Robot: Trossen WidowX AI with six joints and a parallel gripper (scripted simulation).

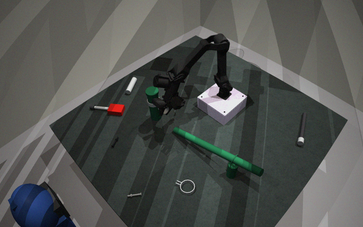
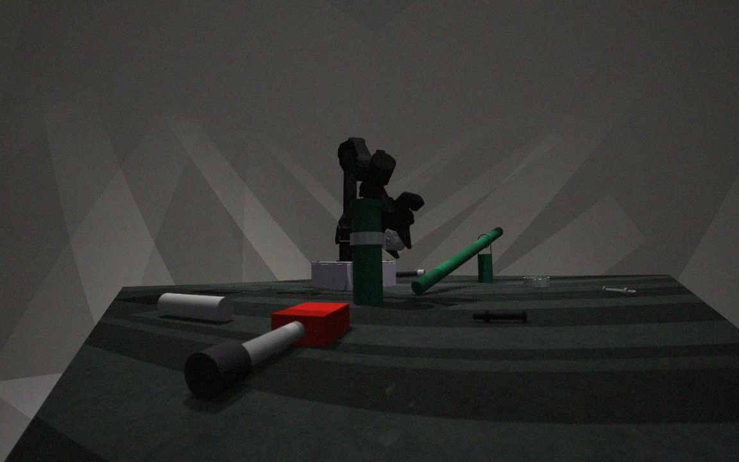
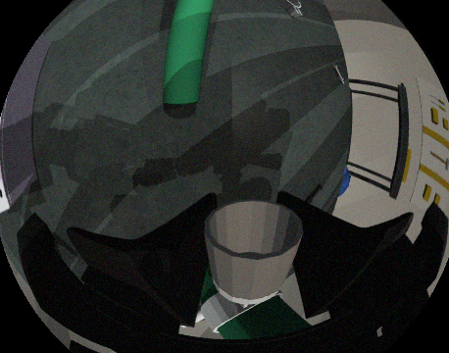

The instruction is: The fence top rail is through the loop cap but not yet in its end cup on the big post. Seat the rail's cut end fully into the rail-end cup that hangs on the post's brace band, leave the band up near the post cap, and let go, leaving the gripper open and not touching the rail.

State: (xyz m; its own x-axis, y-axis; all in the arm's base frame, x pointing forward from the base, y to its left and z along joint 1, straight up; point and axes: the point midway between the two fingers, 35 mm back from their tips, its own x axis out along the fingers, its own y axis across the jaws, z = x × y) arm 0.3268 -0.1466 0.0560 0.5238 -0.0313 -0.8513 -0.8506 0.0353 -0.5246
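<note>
My gripper (image 1: 164, 110) (image 2: 402, 251) (image 3: 247, 199) is shut on the grey rail-end cup (image 2: 395, 240) (image 3: 254, 277), one finger on each side, its open mouth facing up in the wrist view. The cup is beside the big green post (image 1: 156, 115) (image 2: 367, 278) (image 3: 266, 319), at its brace band (image 2: 365, 238) (image 3: 219, 311), on the upper part of the post below the cap. The green rail (image 1: 205, 144) (image 2: 455, 262) (image 3: 187, 54) slopes through the loop on the small post (image 1: 231, 171) (image 2: 485, 269). Its low end is near the table, apart from cup and gripper.
A red block (image 1: 116, 109) (image 2: 317, 321) with a handle and a white cylinder (image 1: 131, 85) (image 2: 194, 307) lie beyond the big post. The pale base box (image 1: 223, 108) (image 2: 331, 275) stands behind the rail. A loose ring clamp (image 1: 180, 186) and two bolts (image 1: 134, 194) (image 1: 114, 142) lie on the table.
</note>
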